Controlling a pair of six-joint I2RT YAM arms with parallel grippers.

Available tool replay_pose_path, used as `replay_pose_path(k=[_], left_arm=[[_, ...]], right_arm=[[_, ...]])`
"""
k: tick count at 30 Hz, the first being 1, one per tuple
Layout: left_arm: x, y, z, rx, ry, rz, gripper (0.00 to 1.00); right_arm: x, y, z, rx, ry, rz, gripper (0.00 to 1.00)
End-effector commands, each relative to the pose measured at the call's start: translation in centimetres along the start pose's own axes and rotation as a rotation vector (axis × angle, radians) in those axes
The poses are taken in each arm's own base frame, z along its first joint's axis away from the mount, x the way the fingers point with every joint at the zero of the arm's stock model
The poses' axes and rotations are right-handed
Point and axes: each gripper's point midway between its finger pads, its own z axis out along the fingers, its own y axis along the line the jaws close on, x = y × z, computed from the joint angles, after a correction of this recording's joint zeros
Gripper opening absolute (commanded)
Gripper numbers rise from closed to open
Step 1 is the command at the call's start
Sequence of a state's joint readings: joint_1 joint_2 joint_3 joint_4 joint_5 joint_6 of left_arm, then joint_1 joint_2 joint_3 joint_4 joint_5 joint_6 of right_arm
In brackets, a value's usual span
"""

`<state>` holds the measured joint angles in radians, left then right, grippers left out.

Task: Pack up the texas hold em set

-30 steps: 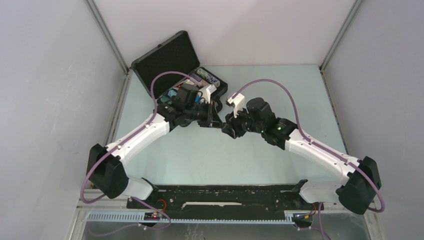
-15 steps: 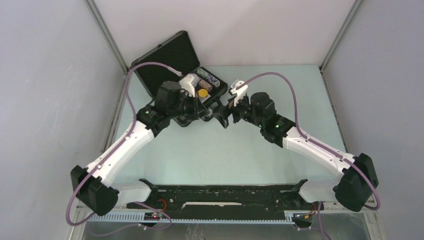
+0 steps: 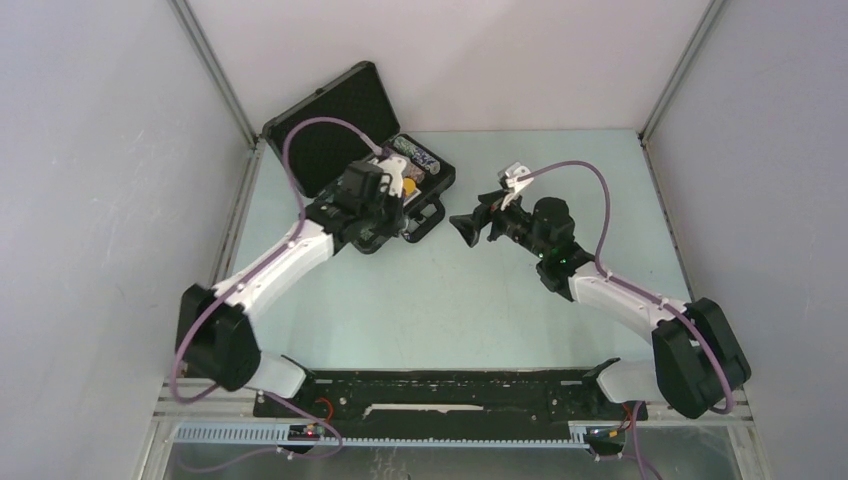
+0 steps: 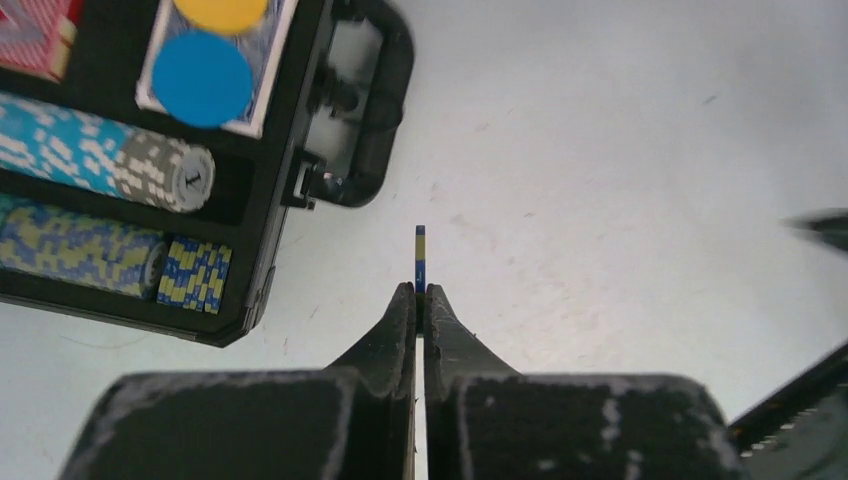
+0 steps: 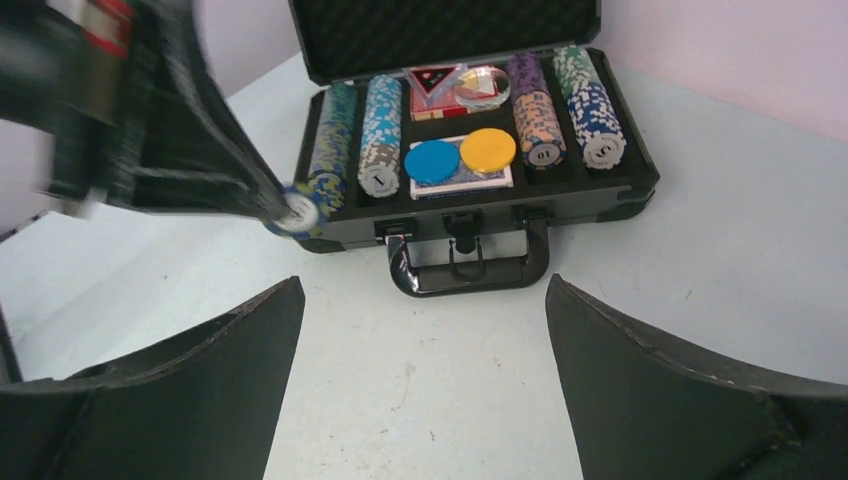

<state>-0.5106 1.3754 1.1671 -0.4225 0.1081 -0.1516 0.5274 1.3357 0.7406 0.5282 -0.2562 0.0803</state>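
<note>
The texas hold em set's black case [image 3: 335, 118] lies open at the back left, its handle [image 5: 470, 272] facing my right gripper. Inside are patterned chip rows [image 5: 380, 130] and a blue-backed card deck [image 5: 460, 180] with a blue disc [image 5: 432, 160] and an orange disc [image 5: 488, 149] on it. My left gripper [image 4: 419, 290] is shut on a blue-and-yellow chip [image 4: 420, 250], held edge-on above the table just off the case's front corner [image 4: 225, 325]. The right gripper [image 5: 423, 285] stands wide open and holds nothing, high over the table in front of the handle.
A red card box [image 5: 430, 85] and a clear round piece [image 5: 482, 85] sit in the case's back compartment. The foam-lined lid [image 5: 440, 30] stands up behind. Grey walls [image 3: 90, 200] close in the table at the left, back and right.
The two grippers met in front of the case, then parted. The left one closed on the chip and drew back toward the case. The right one opened wide and moved toward the back of the table.
</note>
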Motion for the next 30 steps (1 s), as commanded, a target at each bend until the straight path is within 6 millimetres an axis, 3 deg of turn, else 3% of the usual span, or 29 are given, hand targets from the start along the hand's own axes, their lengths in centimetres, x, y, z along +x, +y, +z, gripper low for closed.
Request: replay_pose_path(k=[1, 3, 9, 18, 22, 30], left_arm=[[2.2, 2.2, 2.0, -0.086, 0.124, 0.103, 0.00], [3.4, 2.8, 2.3, -0.111, 0.195, 0.109, 0.00], [6.4, 5.2, 2.6, -0.218, 0.307, 0.133, 0.00], [5.5, 8.0, 3.4, -0.361, 0.294, 0.198, 0.00], [4.2, 8.4, 3.6, -0.389, 0.265, 0.184, 0.00], [4.6, 9.7, 4.0, -0.460, 0.297, 0.188, 0.00]], right_arm=[[-3.7, 1.4, -1.8, -0.131, -0.142, 0.019, 1.00], [-3.3, 2.5, -2.0, -0.199, -0.124, 0.008, 1.00], [-3.2, 2.2, -1.8, -0.191, -0.109, 0.004, 1.00], [-2.9, 2.1, -1.5, -0.200, -0.095, 0.023, 1.00], [-3.0, 2.5, -1.5, -0.218, -0.097, 0.035, 1.00], [-2.7, 2.8, -1.3, -0.235, -0.091, 0.043, 1.00]])
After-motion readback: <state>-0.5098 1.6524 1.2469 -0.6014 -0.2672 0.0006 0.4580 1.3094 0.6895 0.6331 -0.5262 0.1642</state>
